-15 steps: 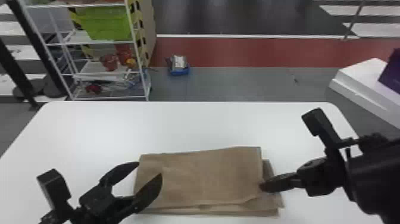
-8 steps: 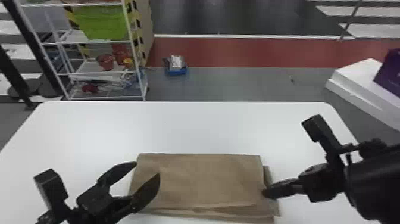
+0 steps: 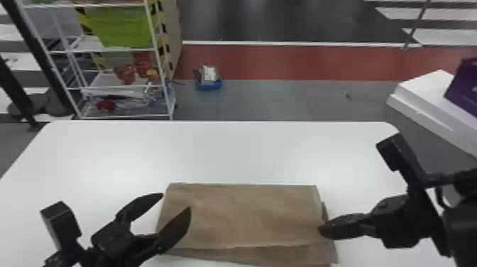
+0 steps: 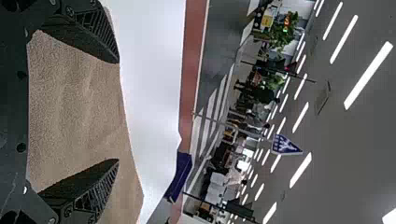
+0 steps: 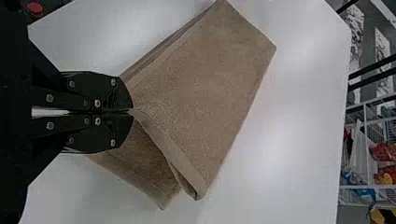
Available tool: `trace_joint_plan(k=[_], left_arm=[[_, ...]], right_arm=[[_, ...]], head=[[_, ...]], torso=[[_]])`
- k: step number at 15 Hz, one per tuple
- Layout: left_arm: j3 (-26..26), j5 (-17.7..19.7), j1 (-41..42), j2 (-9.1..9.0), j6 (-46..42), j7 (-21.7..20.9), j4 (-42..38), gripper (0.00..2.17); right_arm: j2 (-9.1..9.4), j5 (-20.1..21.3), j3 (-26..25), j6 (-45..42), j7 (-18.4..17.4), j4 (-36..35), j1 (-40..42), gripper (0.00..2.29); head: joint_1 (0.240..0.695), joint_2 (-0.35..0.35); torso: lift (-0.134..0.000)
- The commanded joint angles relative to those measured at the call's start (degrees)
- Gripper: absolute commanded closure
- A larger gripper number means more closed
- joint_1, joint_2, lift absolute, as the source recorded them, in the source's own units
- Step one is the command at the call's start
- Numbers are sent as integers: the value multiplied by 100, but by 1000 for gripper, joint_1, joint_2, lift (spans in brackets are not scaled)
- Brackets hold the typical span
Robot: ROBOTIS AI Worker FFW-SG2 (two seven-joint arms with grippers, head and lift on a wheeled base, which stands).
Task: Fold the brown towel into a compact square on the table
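Note:
My left gripper [image 3: 177, 207] stands open over the left edge of the folded brown towel [image 3: 248, 216] in the head view. At the towel's right edge is my right gripper [image 3: 322, 230]. The left wrist view has the towel [image 4: 77, 107] behind the spread fingers of the left gripper [image 4: 117, 111], with nothing held between them. In the right wrist view, the right gripper [image 5: 131, 111] is shut on an edge of the towel [image 5: 205, 79]. A lower layer sticks out past the top layer beside that grip.
The white table [image 3: 227, 152] extends beyond the towel. Behind it stand a wire shelf [image 3: 117, 49] at the left and a blue-based item [image 3: 208, 80] on the floor. A purple box [image 3: 465, 87] sits on a white surface at the right.
The towel's far edge, raised toward the right a second ago, now lies lower and straighter. The left gripper has stayed nearly in place and the right has moved a little to the right, while the head view has shifted slightly.

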Motion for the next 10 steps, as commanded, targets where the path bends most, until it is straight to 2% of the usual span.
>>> trace_joint_plan(k=[1, 10], left_arm=[[-24, -15, -16, -15, 0, 4, 5, 144], [-121, -68, -25, -15, 18, 12, 5, 144]], right_arm=[[-87, 195, 34, 47, 19, 21, 284, 1109], [-122, 494, 219, 47, 19, 355, 214, 1109]], head=[[695, -27], [695, -71]], torso=[[-124], [-124]])
